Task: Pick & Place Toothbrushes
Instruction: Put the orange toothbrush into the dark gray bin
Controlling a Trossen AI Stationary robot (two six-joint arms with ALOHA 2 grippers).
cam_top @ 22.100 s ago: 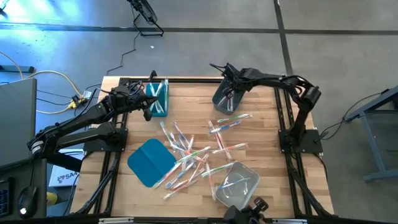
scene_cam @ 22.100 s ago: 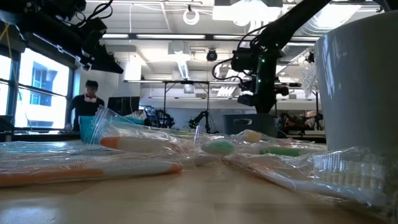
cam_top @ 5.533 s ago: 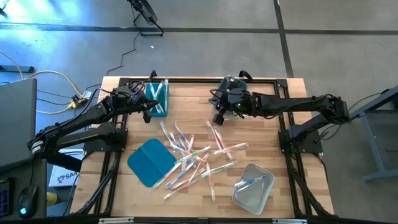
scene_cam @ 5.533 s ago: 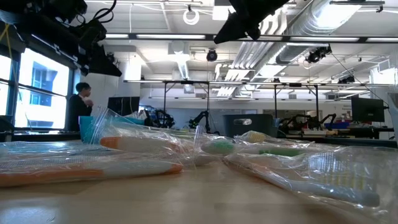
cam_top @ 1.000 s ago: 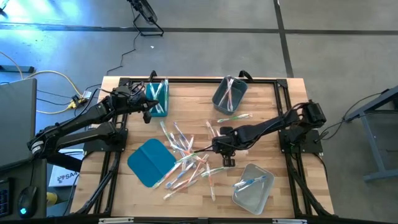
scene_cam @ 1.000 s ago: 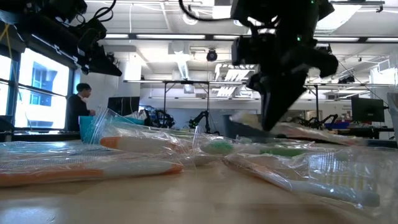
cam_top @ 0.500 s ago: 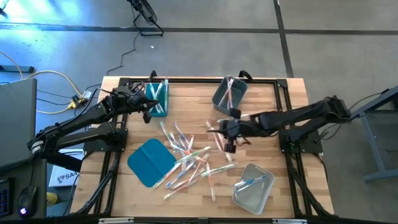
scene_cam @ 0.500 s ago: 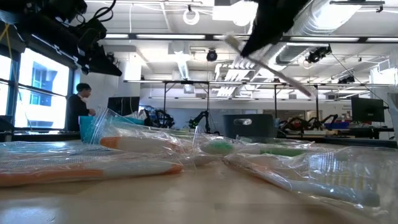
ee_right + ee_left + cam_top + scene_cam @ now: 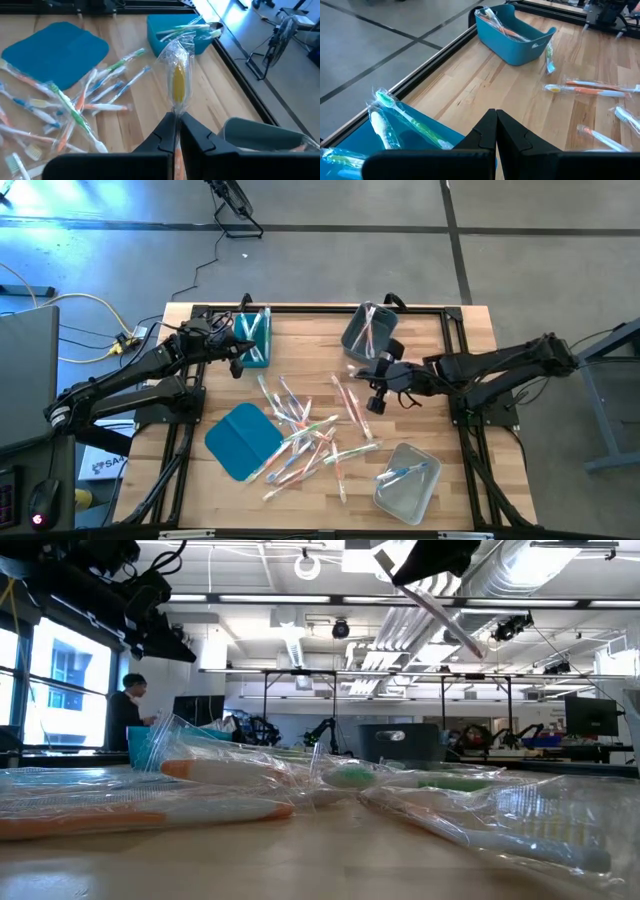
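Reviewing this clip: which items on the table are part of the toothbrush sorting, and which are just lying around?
Job:
- loose toothbrushes
- wrapped toothbrush in right tool
- teal bin
- grey bin
- clear bin

Lying about:
- flat teal lid

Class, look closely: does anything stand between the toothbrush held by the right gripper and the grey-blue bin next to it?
Nothing visible does. The right gripper, shut on the wrapped toothbrush, hangs above the table beside the grey-blue bin, whose top is open.
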